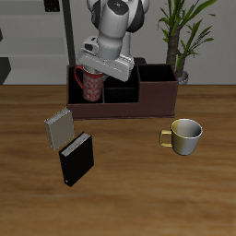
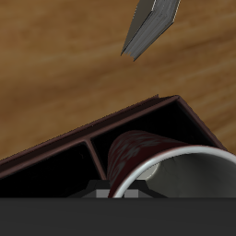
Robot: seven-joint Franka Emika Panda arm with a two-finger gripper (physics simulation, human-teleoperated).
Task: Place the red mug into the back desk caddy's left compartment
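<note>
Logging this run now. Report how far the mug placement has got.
Not done yet: the red mug is held upright above the floor of the back desk caddy, in its end section, the left compartment; the wrist view shows its rim within the dark walls. In hand: the gripper sits right over the mug, its fingers holding it. Left: lowering the mug to the floor, releasing it, and lifting the arm clear.

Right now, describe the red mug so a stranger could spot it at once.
Find the long reddish-brown desk caddy at the back of the table. The red mug hangs in its low left end compartment under the gripper. It is tall and mottled red and pink, unlike the shorter cream mug out on the open table.
</note>
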